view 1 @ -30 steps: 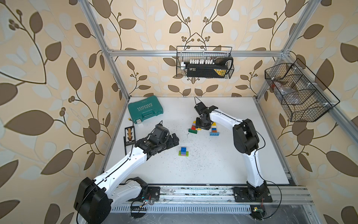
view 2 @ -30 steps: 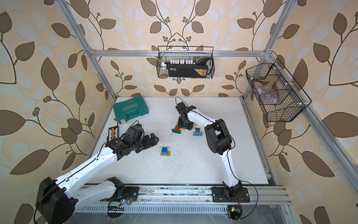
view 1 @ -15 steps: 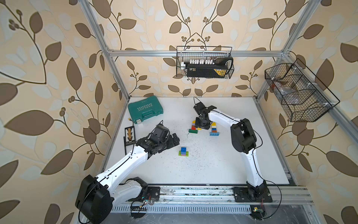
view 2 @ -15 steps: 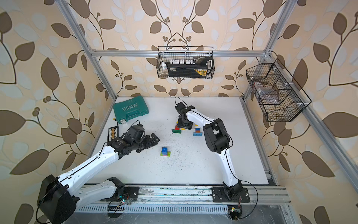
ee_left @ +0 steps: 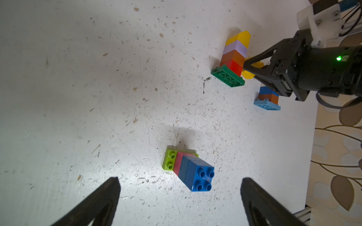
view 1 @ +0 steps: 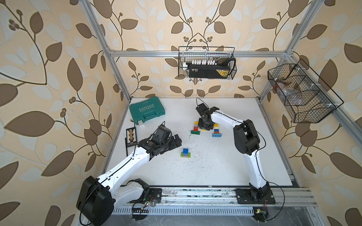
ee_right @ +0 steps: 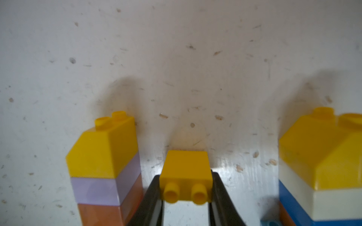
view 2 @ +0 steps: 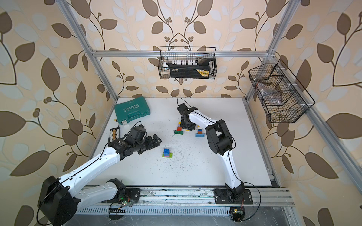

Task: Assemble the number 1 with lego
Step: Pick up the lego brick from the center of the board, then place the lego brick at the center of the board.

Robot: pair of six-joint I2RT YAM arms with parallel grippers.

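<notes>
Right pincer (ee_right: 185,176) clamps tight on the yellow brick (ee_right: 186,166), down between the green-based tower (ee_left: 233,58) and the light-blue-based tower (ee_left: 267,96). Left pincer (ee_left: 180,180) gapes wide above the worktop (view 1: 215,166), near the blue-topped stack (ee_left: 195,172).

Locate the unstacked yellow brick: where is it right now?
In the right wrist view, the yellow brick is clamped in the right gripper, between the lilac-banded stack and the white-banded stack, toward the far middle of the table.
</notes>
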